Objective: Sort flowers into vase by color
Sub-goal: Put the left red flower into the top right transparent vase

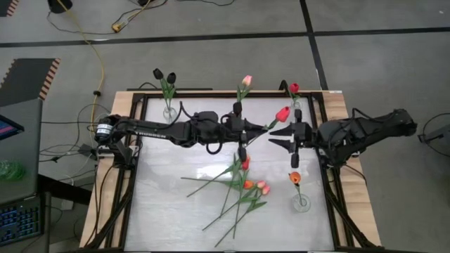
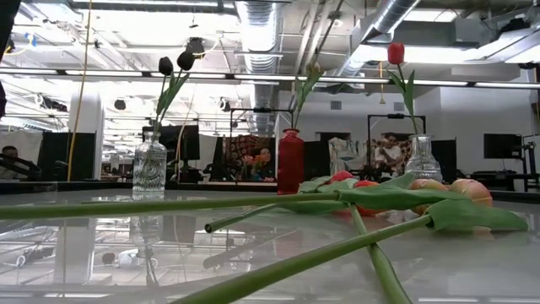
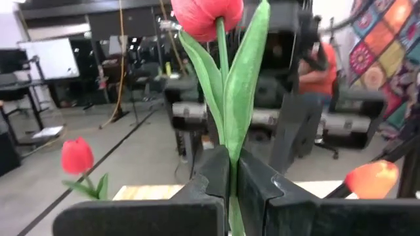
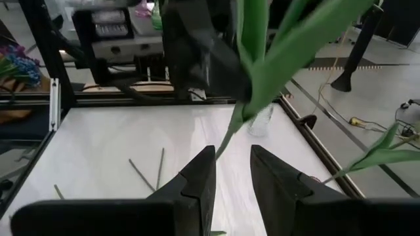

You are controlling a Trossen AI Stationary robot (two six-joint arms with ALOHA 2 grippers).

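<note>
Red tulip (image 3: 207, 16), broad green leaves, stem pinched in left hand (image 3: 233, 177).

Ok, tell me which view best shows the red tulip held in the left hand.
Left wrist view: the red artificial tulip stands clamped in the left hand. High view shows it small; right wrist view only its leaves; low view misses it.

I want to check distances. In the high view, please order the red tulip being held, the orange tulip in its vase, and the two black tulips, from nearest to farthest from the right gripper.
1. The held red tulip, just in front of the right gripper.
2. The orange tulip, in the vase on the right side.
3. The black tulips, in the vase at the far left.
</note>
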